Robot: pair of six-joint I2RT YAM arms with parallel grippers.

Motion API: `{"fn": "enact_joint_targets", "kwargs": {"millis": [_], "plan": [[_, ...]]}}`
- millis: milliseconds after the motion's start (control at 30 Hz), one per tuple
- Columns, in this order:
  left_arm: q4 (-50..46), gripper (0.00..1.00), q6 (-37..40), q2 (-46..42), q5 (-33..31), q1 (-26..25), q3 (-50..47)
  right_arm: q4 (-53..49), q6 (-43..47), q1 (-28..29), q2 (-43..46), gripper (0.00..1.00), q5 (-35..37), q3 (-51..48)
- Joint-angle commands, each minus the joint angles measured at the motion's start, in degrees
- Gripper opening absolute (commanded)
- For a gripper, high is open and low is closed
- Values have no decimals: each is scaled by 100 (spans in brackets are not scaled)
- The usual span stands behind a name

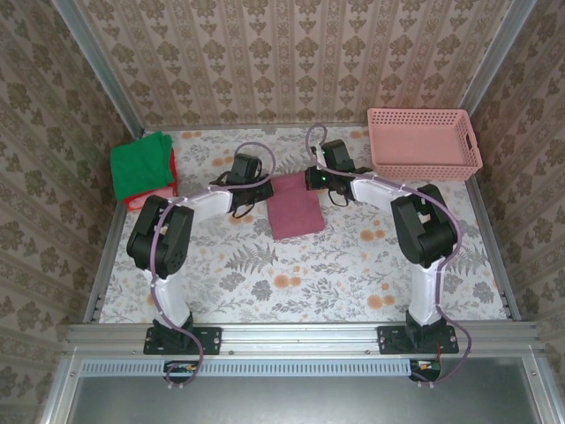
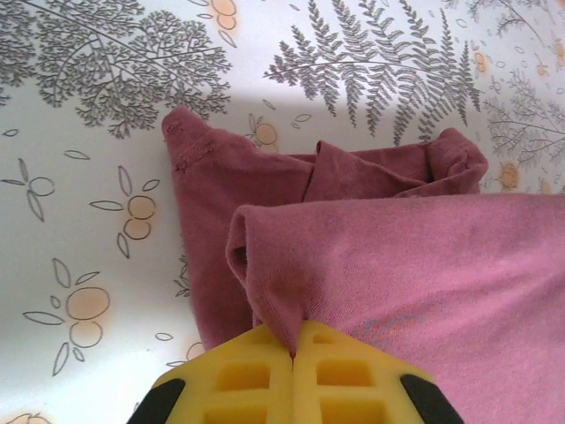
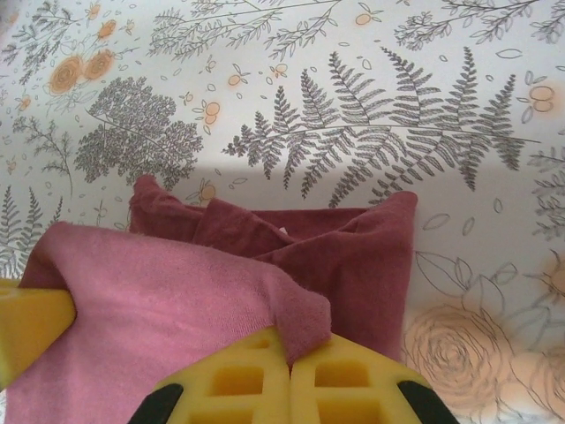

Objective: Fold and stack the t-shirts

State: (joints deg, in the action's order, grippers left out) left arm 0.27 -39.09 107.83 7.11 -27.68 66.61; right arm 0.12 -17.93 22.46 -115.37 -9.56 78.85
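A maroon t-shirt (image 1: 297,210) lies folded into a narrow rectangle at the middle of the table, between the two arms. My left gripper (image 1: 270,182) is at its far left corner and my right gripper (image 1: 309,179) at its far right corner. Seen from the left wrist, the yellow fingers (image 2: 256,375) of the left gripper (image 2: 293,340) are shut on a pinch of the shirt's top layer (image 2: 397,256). From the right wrist, the right gripper (image 3: 289,349) is likewise shut on a lifted corner of the t-shirt (image 3: 177,283). A green folded t-shirt (image 1: 139,163) rests on a red one (image 1: 154,198) at the left.
A pink plastic lattice basket (image 1: 424,141) stands at the back right of the floral table (image 1: 291,283). The enclosure's patterned walls close in the left, back and right sides. A metal rail (image 1: 300,336) carrying both arm bases runs along the near edge.
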Motion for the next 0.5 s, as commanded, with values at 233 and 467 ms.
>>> {"fn": "enact_joint_targets", "kwargs": {"millis": [233,467], "plan": [[-26,0,-113,482,-320,127,234,219,-9,-21,-741,5,104,612],[130,25,-270,257,-422,129,-139,468,-25,-39,-266,61,262,83]]}}
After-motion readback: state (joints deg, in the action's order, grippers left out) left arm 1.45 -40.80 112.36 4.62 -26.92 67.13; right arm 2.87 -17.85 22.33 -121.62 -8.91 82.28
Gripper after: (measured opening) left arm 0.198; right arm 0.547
